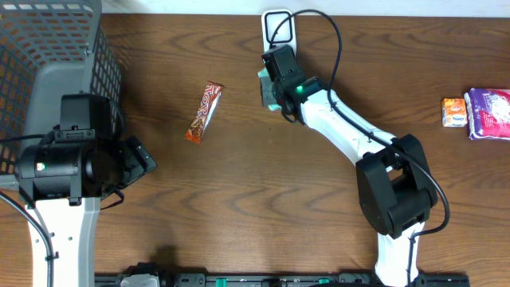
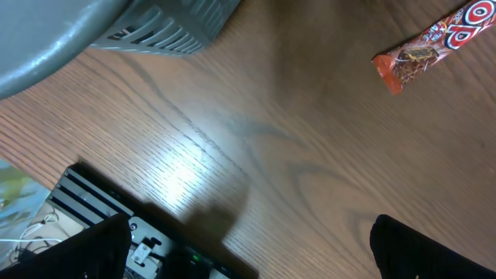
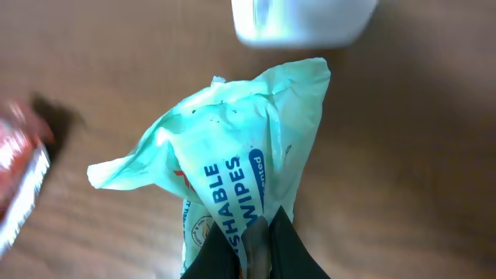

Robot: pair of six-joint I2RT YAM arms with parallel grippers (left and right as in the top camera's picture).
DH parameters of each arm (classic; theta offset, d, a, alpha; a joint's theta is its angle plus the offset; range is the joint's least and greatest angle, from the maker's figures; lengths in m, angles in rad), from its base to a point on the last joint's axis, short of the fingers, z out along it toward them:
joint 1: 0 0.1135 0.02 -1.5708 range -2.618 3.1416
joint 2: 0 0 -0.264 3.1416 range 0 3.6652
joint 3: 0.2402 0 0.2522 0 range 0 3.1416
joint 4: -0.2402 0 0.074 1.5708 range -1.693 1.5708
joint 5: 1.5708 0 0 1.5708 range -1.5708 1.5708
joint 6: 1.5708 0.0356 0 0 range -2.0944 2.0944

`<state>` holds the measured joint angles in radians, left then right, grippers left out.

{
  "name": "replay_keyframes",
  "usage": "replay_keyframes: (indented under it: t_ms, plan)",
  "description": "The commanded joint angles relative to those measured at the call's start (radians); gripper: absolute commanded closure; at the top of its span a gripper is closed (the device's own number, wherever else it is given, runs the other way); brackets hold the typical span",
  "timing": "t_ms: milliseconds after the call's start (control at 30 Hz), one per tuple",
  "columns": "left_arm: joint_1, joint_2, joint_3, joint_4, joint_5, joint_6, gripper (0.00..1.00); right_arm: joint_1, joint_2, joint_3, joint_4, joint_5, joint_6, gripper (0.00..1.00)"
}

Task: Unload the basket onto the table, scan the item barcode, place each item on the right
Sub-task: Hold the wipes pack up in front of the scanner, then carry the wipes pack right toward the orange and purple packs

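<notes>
Clamped in the right claw (image 3: 256, 244), a flushable wipes pack (image 3: 232, 155) (pale green) sits near the white scanner (image 3: 302, 19). The left claw (image 2: 256, 260) gapes wide over the worktop (image 2: 310, 155).

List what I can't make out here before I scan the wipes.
Right wrist: no barcode shows on the wipes. The bottom edge cuts them off and the right tool covers part. The scanner is blurred and cut by the top edge.
Overhead: the right arm hides most of the wipes. The purple pack is cut by the right edge, and its print is too small.
Left wrist: the snack bar runs off the right edge.
</notes>
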<state>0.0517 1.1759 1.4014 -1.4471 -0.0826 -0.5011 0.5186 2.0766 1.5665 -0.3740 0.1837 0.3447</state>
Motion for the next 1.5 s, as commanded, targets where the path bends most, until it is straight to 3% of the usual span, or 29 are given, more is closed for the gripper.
replay_keyframes:
  t_ms: [0, 200, 467, 800, 1067, 1200, 1467]
  plan:
    - [0.005, -0.001, 0.0, -0.003, -0.015, -0.01, 0.02, -0.025, -0.012, 0.031, 0.071, 0.05, -0.02, 0.99]
    - [0.005, -0.001, 0.0, -0.004, -0.015, -0.01, 0.02, -0.083, -0.01, 0.089, 0.136, 0.05, -0.054, 0.99]
    - [0.005, -0.001, 0.0, -0.004, -0.015, -0.01, 0.02, -0.117, 0.067, 0.238, 0.15, 0.073, -0.231, 0.99]
    - [0.005, -0.001, 0.0, -0.003, -0.015, -0.01, 0.02, -0.105, 0.21, 0.285, 0.289, 0.141, -0.298, 0.99]
    - [0.005, -0.001, 0.0, -0.004, -0.015, -0.01, 0.02, -0.105, 0.223, 0.299, 0.301, 0.189, -0.255, 0.99]
    - [0.005, -0.001, 0.0, -0.004, -0.016, -0.009, 0.02, -0.109, 0.216, 0.385, 0.205, 0.228, -0.24, 0.99]
    - [0.005, -0.001, 0.0, -0.004, -0.015, -0.009, 0.02, -0.213, 0.216, 0.576, -0.175, 0.446, -0.226, 0.99]
